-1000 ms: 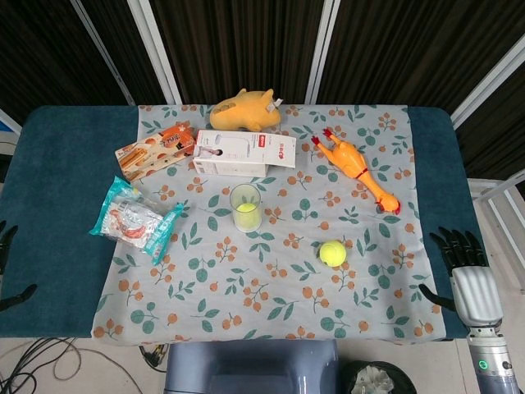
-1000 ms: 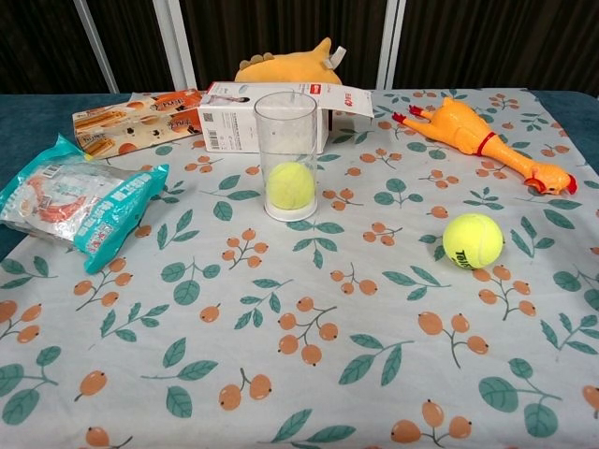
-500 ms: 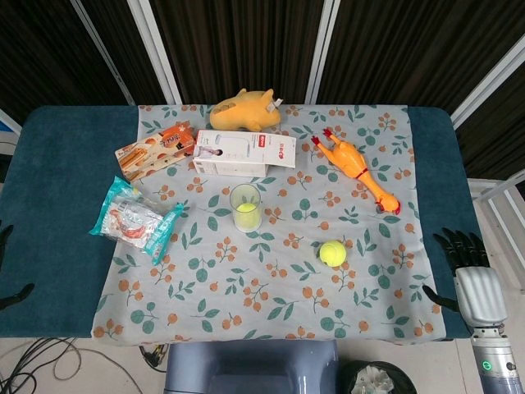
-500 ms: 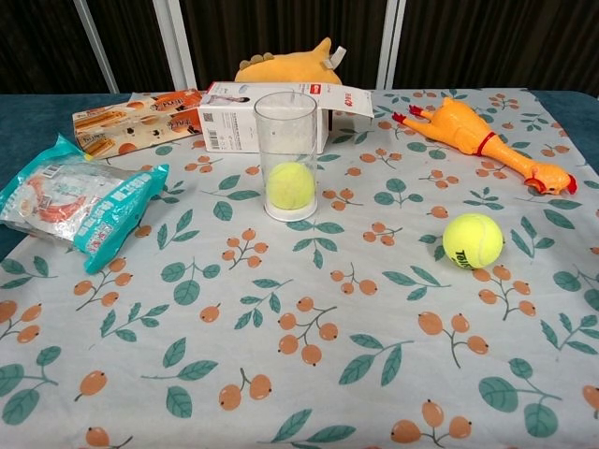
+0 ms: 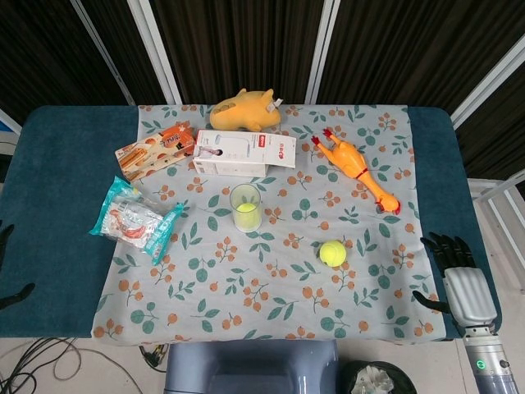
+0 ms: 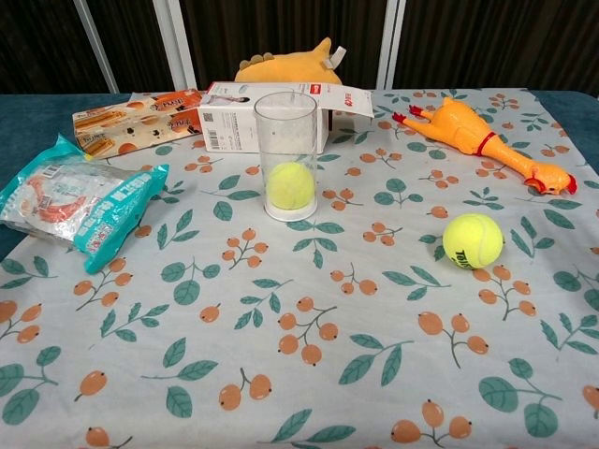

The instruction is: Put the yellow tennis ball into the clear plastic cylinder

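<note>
A clear plastic cylinder (image 5: 245, 207) (image 6: 285, 154) stands upright near the middle of the floral cloth, with one yellow tennis ball (image 6: 290, 185) resting at its bottom. A second yellow tennis ball (image 5: 332, 253) (image 6: 472, 240) lies loose on the cloth, to the right of the cylinder and nearer me. My right hand (image 5: 458, 276) hovers at the table's right front edge, fingers spread, holding nothing, well right of the loose ball. Only slivers of my left hand (image 5: 6, 271) show at the far left edge, thumb and fingers apart, nothing in them. Neither hand shows in the chest view.
Behind the cylinder lies a white box (image 5: 244, 153) (image 6: 281, 117), with an orange plush toy (image 5: 244, 110) further back. A rubber chicken (image 5: 358, 169) (image 6: 483, 145) lies at the right rear. A snack box (image 5: 153, 148) and a teal snack bag (image 5: 134, 218) (image 6: 80, 201) sit left.
My right hand has drifted slightly down and to the left, toward the table. The left hand has slipped a little further out of view. The objects have not moved.
</note>
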`<state>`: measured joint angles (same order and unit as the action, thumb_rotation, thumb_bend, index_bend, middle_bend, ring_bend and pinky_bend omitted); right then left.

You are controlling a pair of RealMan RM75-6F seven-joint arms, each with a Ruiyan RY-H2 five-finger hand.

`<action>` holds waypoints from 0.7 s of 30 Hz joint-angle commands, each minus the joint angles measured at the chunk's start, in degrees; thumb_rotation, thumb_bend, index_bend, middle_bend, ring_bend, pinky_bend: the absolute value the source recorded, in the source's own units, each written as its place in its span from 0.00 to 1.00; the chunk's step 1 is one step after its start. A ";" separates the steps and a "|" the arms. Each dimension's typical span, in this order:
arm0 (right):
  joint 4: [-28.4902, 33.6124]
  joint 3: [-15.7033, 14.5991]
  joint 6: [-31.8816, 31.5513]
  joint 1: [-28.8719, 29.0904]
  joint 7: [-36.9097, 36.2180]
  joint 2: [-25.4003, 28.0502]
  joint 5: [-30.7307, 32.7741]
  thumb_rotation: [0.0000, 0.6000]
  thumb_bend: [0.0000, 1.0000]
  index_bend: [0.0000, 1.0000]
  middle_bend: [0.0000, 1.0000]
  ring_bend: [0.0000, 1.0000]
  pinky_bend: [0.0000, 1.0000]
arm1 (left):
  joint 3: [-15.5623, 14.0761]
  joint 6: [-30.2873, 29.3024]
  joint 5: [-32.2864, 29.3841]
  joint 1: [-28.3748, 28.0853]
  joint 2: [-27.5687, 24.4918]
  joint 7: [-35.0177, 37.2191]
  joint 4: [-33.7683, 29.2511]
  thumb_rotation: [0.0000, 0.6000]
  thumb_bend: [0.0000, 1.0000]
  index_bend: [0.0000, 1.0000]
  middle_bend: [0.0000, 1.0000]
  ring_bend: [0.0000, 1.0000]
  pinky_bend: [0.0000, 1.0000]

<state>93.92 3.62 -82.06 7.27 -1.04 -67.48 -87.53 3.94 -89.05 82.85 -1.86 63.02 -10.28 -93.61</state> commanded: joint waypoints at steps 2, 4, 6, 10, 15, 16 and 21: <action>3.40 0.82 5.95 3.53 0.81 1.58 1.61 1.00 0.21 0.14 0.10 0.08 0.00 | -0.08 0.17 0.04 -0.06 0.03 -0.06 -0.01 1.00 0.00 0.06 0.00 0.00 0.07; 5.42 1.40 10.11 5.73 1.03 2.21 3.29 1.00 0.21 0.14 0.10 0.08 0.00 | -0.03 0.17 -0.04 -0.07 0.05 -0.09 0.00 1.00 0.00 0.06 0.00 0.00 0.07; 6.90 2.01 13.54 7.64 0.89 2.48 4.86 1.00 0.21 0.14 0.10 0.08 0.00 | 0.03 0.15 -0.15 -0.05 0.03 -0.02 0.00 1.00 0.00 0.06 0.00 0.00 0.07; 8.46 3.35 20.23 11.76 2.03 1.81 8.40 1.00 0.21 0.14 0.10 0.07 0.00 | 0.13 0.29 -0.44 -0.07 -0.07 0.25 0.05 1.00 0.00 0.06 0.00 0.00 0.07; 7.75 4.38 25.03 15.41 5.44 -1.42 12.73 1.00 0.21 0.14 0.10 0.08 0.00 | 0.33 1.03 -1.19 -0.27 -0.19 0.81 0.27 1.00 0.00 0.06 0.00 0.00 0.07; 7.38 4.56 25.47 15.91 5.94 -2.22 13.41 1.00 0.21 0.14 0.10 0.08 0.00 | 0.39 1.20 -1.41 -0.32 -0.24 0.89 0.30 1.00 0.00 0.06 0.00 0.00 0.07; 4.59 5.05 27.41 18.24 8.35 -6.61 16.60 1.00 0.21 0.14 0.10 0.08 0.00 | 0.69 1.28 -1.76 -0.40 -0.44 1.56 0.45 1.00 0.00 0.06 0.00 0.00 0.07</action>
<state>99.53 8.34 -55.46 24.61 6.40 -72.86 -71.84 4.61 -87.78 81.11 -2.25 62.60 -8.75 -93.18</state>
